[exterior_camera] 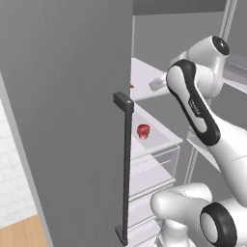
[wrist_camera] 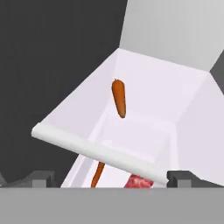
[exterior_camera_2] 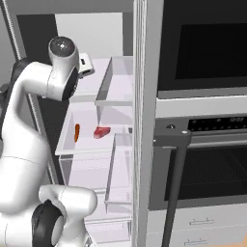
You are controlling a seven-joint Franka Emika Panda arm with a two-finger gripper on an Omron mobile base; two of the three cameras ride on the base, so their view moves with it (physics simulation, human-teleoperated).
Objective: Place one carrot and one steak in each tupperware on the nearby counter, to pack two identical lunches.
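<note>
Two tapered smooth orange carrots, upper carrot [wrist_camera: 119, 98] lying on white glossy fridge shelf [wrist_camera: 144, 83] ahead of the jaws, lower carrot [wrist_camera: 98, 174] and mottled red steak [wrist_camera: 139, 181] sitting beneath, jaws standing apart, empty

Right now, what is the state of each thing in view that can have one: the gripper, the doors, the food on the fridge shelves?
Tall grey fridge door: open.
Two-finger gripper: open, holding nothing.
Upper thin orange carrot: lying loose on the upper white shelf.
Lower orange carrot: lying loose on the lower white shelf.
Small red steak chunk: lying on that shelf, apart from the carrot.
Black glass oven door: shut.
</note>
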